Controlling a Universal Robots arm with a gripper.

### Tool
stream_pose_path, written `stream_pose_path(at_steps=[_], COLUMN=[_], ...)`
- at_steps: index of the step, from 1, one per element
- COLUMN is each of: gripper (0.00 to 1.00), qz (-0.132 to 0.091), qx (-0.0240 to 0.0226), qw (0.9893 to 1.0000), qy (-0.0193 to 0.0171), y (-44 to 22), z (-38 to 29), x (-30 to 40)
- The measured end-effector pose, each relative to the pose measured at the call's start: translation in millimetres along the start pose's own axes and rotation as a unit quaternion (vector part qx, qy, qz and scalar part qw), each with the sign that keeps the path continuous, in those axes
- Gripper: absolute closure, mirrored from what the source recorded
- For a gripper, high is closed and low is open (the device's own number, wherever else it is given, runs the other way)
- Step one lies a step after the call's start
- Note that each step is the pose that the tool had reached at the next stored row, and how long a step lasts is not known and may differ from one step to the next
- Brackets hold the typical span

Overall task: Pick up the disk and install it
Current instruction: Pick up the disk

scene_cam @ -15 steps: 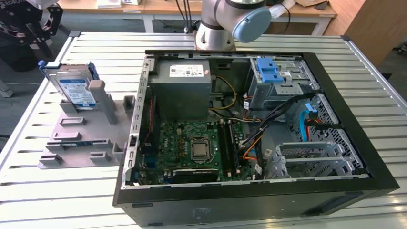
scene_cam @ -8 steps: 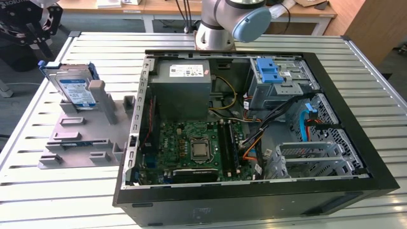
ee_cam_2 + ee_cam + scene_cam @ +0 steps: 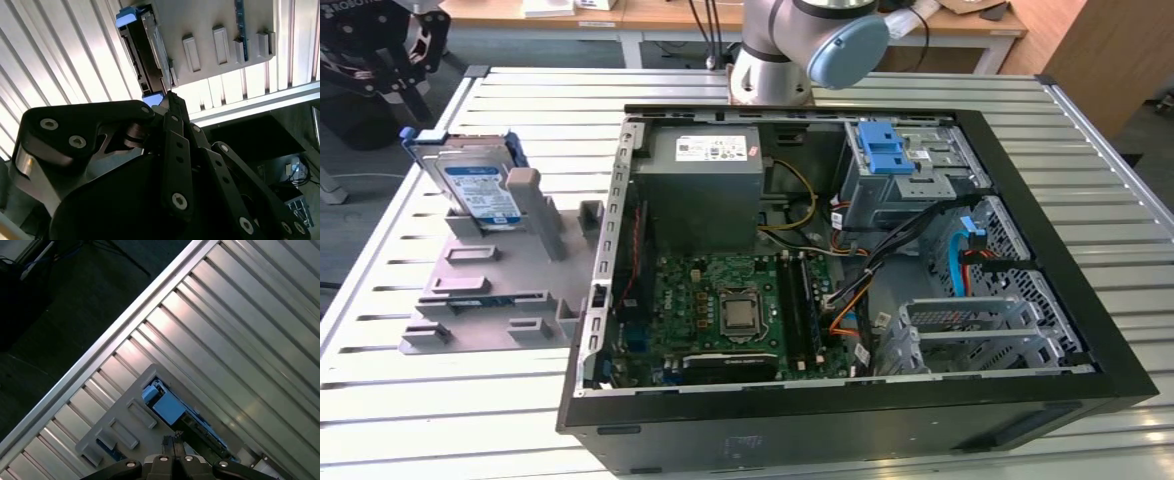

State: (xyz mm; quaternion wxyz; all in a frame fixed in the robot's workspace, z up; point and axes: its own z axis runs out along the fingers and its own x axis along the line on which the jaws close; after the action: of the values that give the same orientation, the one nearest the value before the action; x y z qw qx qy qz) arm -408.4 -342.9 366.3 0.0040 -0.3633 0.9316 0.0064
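The silver hard drive in its blue plastic carrier (image 3: 474,188) stands on edge in the grey plastic holder (image 3: 494,290) on the slatted aluminium table (image 3: 400,400), at the exterior view's left of the open black computer case (image 3: 854,420). The black gripper (image 3: 170,441) hovers apart from the drive. Its fingertips are pressed together on nothing and aimed at the carrier's end in both wrist views. The grey arm's base (image 3: 774,75) stands behind the case.

Silver-grey arm (image 3: 767,65), pale blue joint cap (image 3: 849,50); black pincer (image 3: 168,96) with silver screws (image 3: 179,201).
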Motion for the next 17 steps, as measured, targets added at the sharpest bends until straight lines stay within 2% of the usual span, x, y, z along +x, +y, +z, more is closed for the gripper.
stream_pose_path(at_steps=[4,9,17], gripper=[0.89,0.89,0.89], qz=[-0.019,-0.044,-0.086], qx=[-0.0002,-0.0004,-0.0008], qw=[0.9998,0.999,0.9963], qy=[0.0002,0.0003,0.0006], y=[0.0,0.0,0.0], z=[0.0,0.0,0.1], x=[0.0,0.0,0.0])
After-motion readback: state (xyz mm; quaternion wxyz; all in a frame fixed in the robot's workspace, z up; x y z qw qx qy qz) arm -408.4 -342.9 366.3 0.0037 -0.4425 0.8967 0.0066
